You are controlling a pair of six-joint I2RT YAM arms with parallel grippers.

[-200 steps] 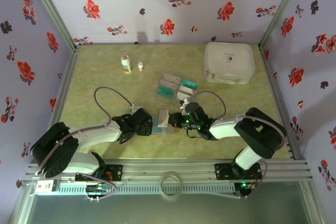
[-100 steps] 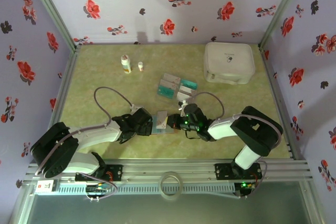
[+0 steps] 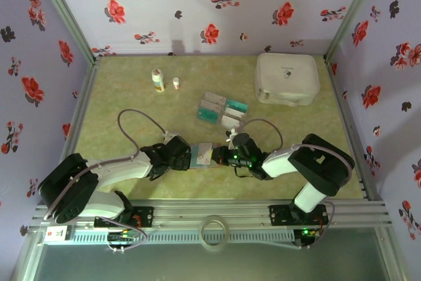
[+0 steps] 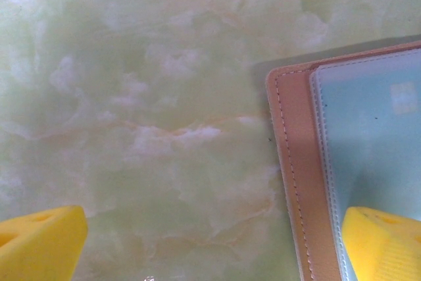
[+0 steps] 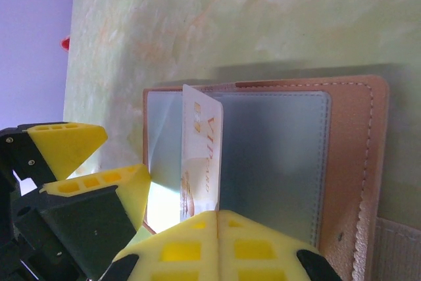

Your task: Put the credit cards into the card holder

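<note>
Pale green marbled table (image 3: 125, 106) with open card holder (image 3: 205, 160), loose credit cards (image 3: 220, 108), white case (image 3: 287, 78), two small bottles (image 3: 158, 80)

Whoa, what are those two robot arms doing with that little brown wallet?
They are filling a pinkish-brown leather card holder, lying open on the green marbled table. The right pincer is shut on a pale thin card, standing it on edge over the holder's clear plastic pockets. The left pincer is wide open, one yellow finger resting on the holder, seemingly steadying it. More teal and grey cards wait farther back.
</note>
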